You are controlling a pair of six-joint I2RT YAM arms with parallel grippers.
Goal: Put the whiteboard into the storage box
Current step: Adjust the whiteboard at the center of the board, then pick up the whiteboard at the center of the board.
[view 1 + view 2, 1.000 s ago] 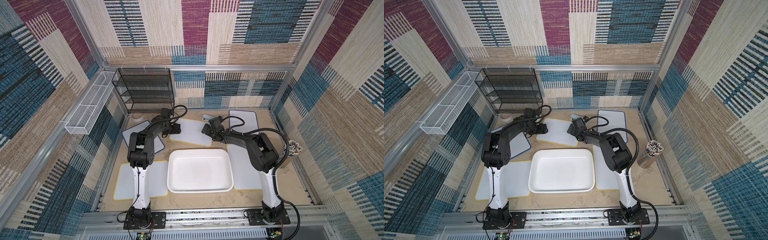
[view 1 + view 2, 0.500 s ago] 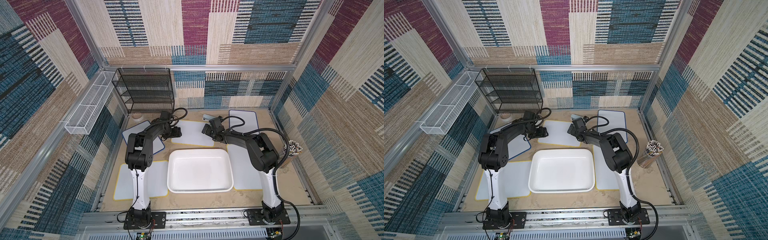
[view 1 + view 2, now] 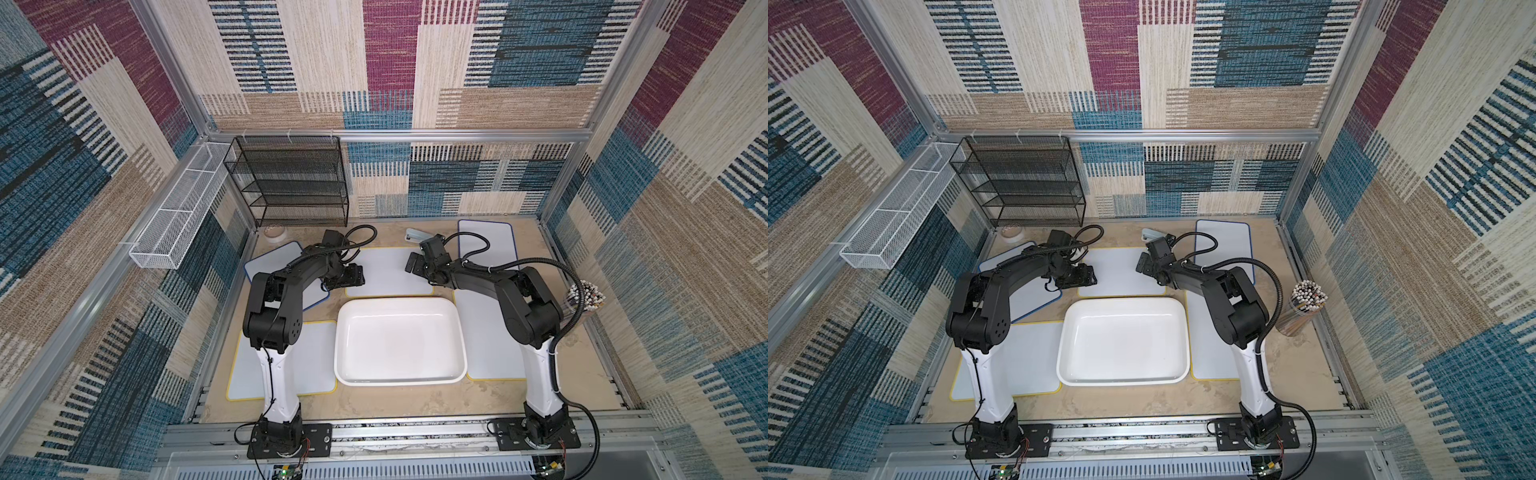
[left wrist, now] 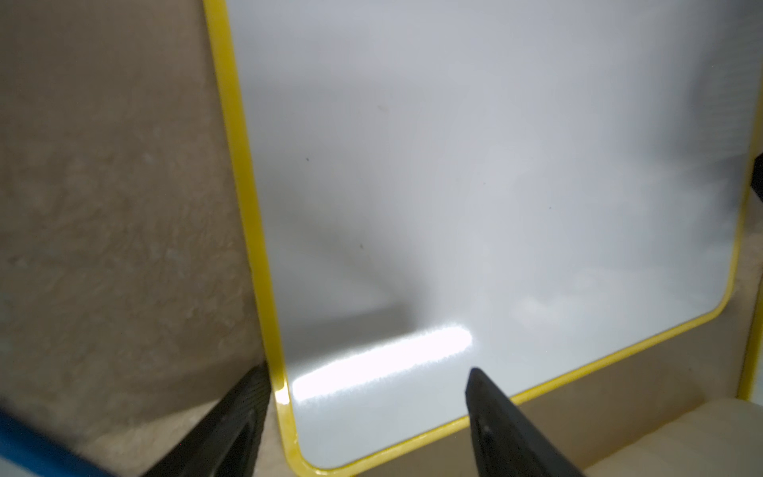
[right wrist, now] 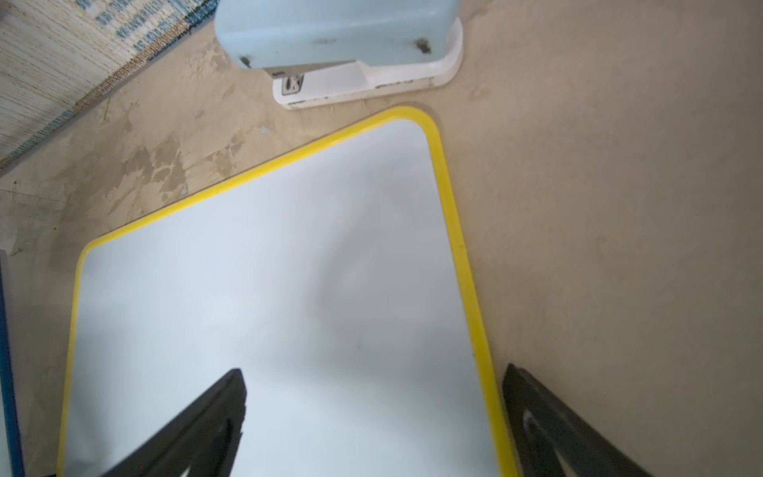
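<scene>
Whiteboard [image 3: 388, 272] with the yellow frame lies flat between both arms. The left gripper [image 4: 369, 380] stands wide astride its left edge and the right gripper [image 5: 373, 371] wide astride its right edge. Neither is clamping yet, probably so the thin board can be pinched from two sides and lifted level. It sits just beyond the far rim of the storage box [image 3: 399, 345]. Five boards surround the one empty box: this one, two more yellow-framed boards [image 3: 320, 361] [image 3: 484, 353] and two blue-framed boards [image 3: 274, 262] [image 3: 490, 237].

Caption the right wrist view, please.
Open right hand straddles an edge of the yellow-framed whiteboard, pale blue stapler near its corner.
</scene>
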